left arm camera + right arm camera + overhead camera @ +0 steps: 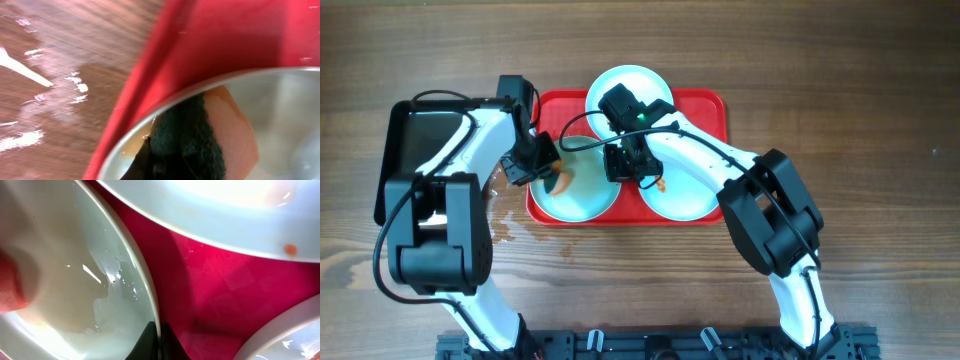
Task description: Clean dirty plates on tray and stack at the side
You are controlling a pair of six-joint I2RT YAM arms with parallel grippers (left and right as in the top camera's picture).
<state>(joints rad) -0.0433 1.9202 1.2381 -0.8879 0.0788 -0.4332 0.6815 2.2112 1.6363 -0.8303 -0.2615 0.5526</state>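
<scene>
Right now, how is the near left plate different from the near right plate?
The near left plate has a sponge on it, held by the left claw; the near right plate has none. The near left plate is wet, its rim pinched by the right claw; the near right plate shows an orange smear and is ungripped. Both are round, pale, on the red tray.

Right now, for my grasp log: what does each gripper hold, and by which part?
The left gripper holds the sponge by one end; right gripper pinches the left plate by its rim.
</scene>
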